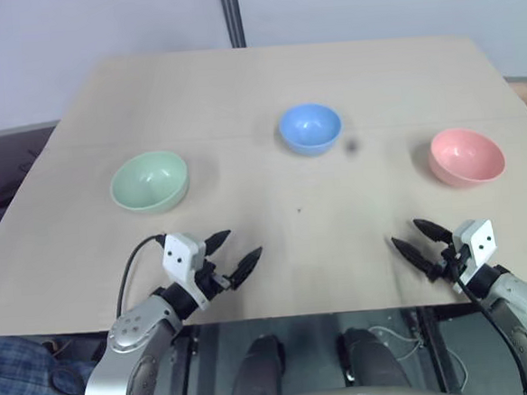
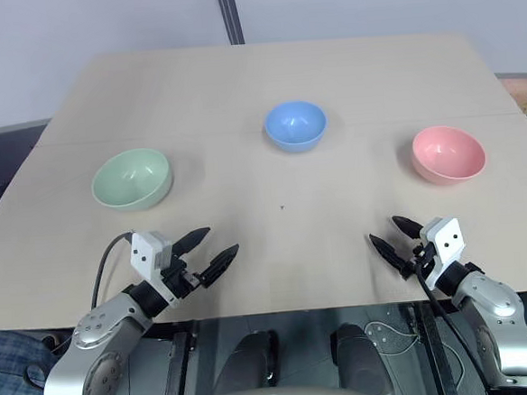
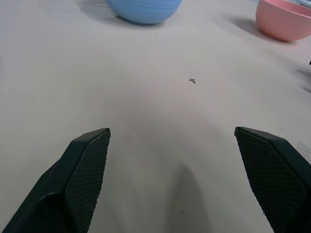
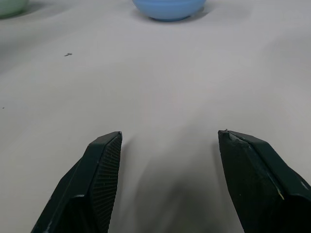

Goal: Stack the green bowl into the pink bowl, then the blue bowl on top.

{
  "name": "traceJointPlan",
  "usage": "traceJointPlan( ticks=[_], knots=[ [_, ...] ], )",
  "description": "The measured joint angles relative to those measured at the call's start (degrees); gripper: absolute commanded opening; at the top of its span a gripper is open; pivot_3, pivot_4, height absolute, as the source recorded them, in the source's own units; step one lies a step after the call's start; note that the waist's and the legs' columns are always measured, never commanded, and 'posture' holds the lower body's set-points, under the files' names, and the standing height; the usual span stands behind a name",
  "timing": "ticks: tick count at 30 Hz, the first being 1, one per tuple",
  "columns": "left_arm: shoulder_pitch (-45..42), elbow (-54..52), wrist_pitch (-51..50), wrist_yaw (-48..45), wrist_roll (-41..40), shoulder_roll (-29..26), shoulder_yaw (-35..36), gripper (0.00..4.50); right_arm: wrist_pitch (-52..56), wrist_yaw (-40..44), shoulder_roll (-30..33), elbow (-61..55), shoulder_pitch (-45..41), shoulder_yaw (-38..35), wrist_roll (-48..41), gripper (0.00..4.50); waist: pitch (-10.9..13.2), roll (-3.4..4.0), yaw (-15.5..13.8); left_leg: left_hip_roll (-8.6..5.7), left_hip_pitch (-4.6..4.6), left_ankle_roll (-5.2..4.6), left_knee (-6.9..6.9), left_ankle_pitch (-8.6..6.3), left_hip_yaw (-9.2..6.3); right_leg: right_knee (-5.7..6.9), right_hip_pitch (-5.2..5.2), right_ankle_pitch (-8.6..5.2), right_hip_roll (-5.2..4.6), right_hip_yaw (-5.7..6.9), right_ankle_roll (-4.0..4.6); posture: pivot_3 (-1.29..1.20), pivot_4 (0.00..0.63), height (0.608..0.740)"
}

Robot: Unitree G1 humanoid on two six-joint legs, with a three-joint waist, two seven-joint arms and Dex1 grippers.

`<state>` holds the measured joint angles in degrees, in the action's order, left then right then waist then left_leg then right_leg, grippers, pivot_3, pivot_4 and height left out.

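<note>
Three small bowls stand apart on the tan table [image 1: 276, 242], all upright and empty. The green bowl [image 1: 149, 181] is on the left, the blue bowl [image 1: 310, 127] farther back in the middle, the pink bowl [image 1: 466, 156] on the right. My left gripper [image 1: 234, 254] hovers open over the table's near edge, in front of the green bowl and well short of it. My right gripper [image 1: 418, 241] is open too, near the front edge, in front of the pink bowl. Nothing is between either pair of fingers. The left wrist view shows the blue bowl [image 3: 144, 10] and pink bowl [image 3: 284, 19].
A small dark speck [image 1: 299, 210] lies on the table's middle, and another dark spot [image 1: 352, 145] sits right of the blue bowl. A seam [image 1: 241, 138] crosses the tabletop behind the green bowl. Behind the table a dark post [image 1: 231, 14] rises against a pale wall.
</note>
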<state>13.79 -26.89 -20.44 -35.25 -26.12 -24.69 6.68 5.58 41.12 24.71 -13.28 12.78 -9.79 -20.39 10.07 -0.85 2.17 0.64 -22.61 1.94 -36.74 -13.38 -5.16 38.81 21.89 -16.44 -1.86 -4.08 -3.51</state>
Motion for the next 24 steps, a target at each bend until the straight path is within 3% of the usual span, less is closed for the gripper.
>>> traceJointPlan(
  ticks=[24],
  knots=[
    [0.14, -0.68, 1.02, 0.46, 0.07, -0.01, -0.02, 4.33, -1.02, 0.88, 0.91, 1.99, -1.65, -0.11, 0.02, 3.31, 0.01, -0.01, -0.01, -0.01, 0.01, 0.00, 0.01, 0.00, -0.01, 0.00, 0.00, 0.00, -0.01, 0.00, 0.00, 0.00, 0.150, 0.740]
  ],
)
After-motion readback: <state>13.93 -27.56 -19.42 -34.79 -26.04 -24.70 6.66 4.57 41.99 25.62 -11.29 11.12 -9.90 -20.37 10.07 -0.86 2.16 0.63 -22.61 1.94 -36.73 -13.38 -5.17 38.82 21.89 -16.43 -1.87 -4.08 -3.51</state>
